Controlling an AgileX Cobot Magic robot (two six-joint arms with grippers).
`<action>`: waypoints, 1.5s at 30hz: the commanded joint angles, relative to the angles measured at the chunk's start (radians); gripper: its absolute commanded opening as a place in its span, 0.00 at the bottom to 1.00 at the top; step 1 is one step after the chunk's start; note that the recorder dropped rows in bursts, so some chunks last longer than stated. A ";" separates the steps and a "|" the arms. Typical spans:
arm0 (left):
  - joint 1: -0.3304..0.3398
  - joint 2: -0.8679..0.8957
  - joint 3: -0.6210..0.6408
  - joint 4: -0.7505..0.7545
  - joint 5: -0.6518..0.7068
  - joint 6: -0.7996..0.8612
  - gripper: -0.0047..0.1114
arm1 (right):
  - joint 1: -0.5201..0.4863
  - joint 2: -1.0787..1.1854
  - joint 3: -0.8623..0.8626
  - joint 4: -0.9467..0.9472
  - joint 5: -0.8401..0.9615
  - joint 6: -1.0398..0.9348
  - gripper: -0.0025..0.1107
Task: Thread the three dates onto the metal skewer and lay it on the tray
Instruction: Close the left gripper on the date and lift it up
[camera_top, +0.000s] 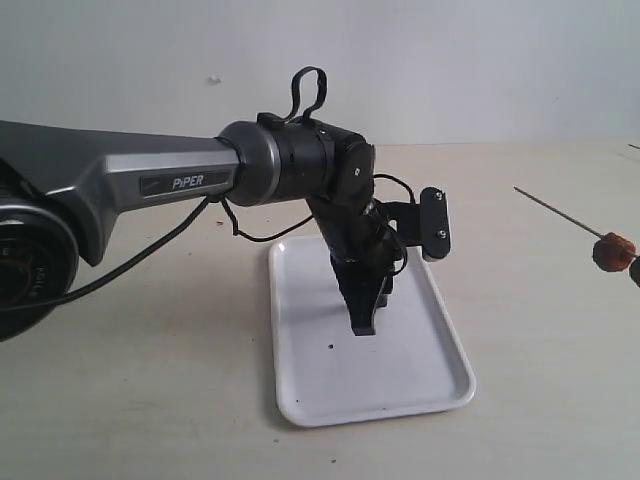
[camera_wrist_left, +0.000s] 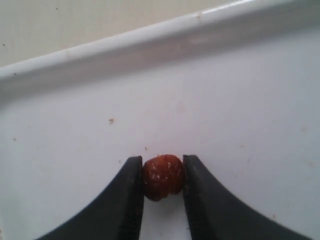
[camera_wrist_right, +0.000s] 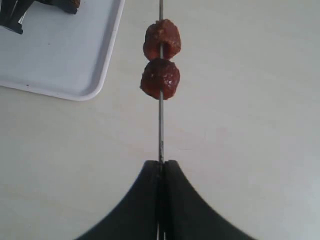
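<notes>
In the exterior view we see the left tool (camera_top: 365, 322) pointing straight down onto the white, low-rimmed tray (camera_top: 300, 405), which lies on the pale tabletop (camera_top: 150, 400). Off to the right, clear of the tray, the thin grey skewer (camera_top: 560, 212) slants through the air, with the threaded dates (camera_top: 612, 250) bunched at the view's edge.

In the left wrist view the left tool's two black fingers (camera_wrist_left: 125, 200) press against either side of the loose date (camera_wrist_left: 162, 176). It is a small, roundish, wrinkled red-brown fruit flecked with pale specks, seen against the tray's white floor near the raised rim. We cannot tell whether it rests there or is lifted.

In the right wrist view the right tool (camera_wrist_right: 161, 167) is pressed together, pinching the skewer's bare shaft. The threaded dates show as two lumps touching each other further along the rod, above bare tabletop just beside the tray's rounded corner.
</notes>
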 joint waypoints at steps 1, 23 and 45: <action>-0.002 -0.013 -0.001 0.000 -0.050 -0.003 0.28 | -0.003 -0.008 -0.005 -0.001 0.000 -0.007 0.02; 0.034 -0.240 -0.001 -0.233 0.236 0.525 0.28 | -0.003 -0.008 -0.005 0.250 0.104 -0.201 0.02; 0.185 -0.240 -0.001 -0.560 0.416 0.755 0.28 | -0.003 -0.005 -0.005 0.338 -0.013 -0.260 0.02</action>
